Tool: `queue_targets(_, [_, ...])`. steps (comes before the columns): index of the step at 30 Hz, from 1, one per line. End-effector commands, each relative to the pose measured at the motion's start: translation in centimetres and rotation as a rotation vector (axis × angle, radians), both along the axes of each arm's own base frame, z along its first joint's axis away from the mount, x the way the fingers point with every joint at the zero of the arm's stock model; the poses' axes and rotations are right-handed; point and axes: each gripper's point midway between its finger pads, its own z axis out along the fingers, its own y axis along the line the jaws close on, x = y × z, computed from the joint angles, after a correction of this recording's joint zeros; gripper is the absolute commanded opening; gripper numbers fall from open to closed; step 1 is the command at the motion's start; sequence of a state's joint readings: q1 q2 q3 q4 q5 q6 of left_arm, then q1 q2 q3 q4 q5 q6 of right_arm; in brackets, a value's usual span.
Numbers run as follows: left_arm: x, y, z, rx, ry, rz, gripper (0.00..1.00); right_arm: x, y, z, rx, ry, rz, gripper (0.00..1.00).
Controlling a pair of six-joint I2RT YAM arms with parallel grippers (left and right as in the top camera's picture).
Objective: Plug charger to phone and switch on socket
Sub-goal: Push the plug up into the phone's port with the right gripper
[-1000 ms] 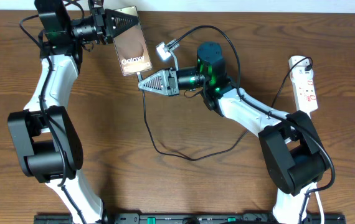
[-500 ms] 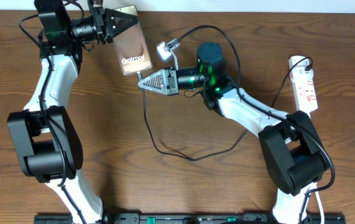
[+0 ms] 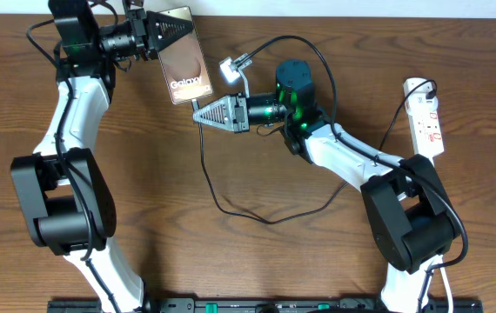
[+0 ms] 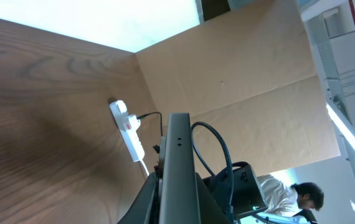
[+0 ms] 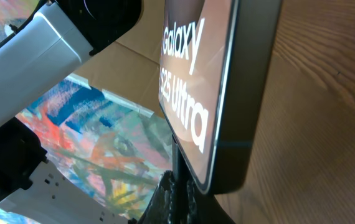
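My left gripper (image 3: pixel 171 30) is shut on the top end of the phone (image 3: pixel 187 69), a brownish screen with white "Galaxy" text, held at the back left. In the left wrist view the phone (image 4: pixel 179 149) shows edge-on between the fingers (image 4: pixel 177 208). My right gripper (image 3: pixel 197 116) is shut on the plug tip of the black charger cable (image 3: pixel 209 178), right at the phone's lower edge. In the right wrist view the plug (image 5: pixel 179 171) touches the phone (image 5: pixel 202 93) above the fingers (image 5: pixel 180 196). The white socket strip (image 3: pixel 426 117) lies far right and also shows in the left wrist view (image 4: pixel 127 127).
The cable loops over the middle of the table to the white socket strip. The right arm's dark wrist (image 3: pixel 293 91) sits behind the gripper. A cardboard wall (image 4: pixel 240 74) stands beyond the table's right side.
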State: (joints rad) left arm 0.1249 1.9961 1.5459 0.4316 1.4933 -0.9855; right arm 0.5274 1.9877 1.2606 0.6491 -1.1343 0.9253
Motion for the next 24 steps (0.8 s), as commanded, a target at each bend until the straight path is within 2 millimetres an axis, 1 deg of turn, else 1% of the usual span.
queue_targets(1, [-2.01,-1.28,1.57,0.001,-0.052,-0.098,0.07,3.41,-1.22,0.60,0.007,-0.025,-0.151,0.01])
queue_targets(8, [-2.00,-1.28,1.56,0.001,-0.055,-0.098,0.08,3.84,-1.71,0.61,0.007,-0.022,-0.161,0.01])
queue_targets(17, [-2.00,-1.28,1.56,0.001,-0.055,-0.098,0.07,3.91,-1.74,0.63,0.008,-0.024,-0.164,0.01])
queue_targets(24, [-2.00,-1.28,1.56,0.001,-0.055,-0.098,0.07,4.06,-1.76,1.01,0.020,-0.030,-0.172,0.01])
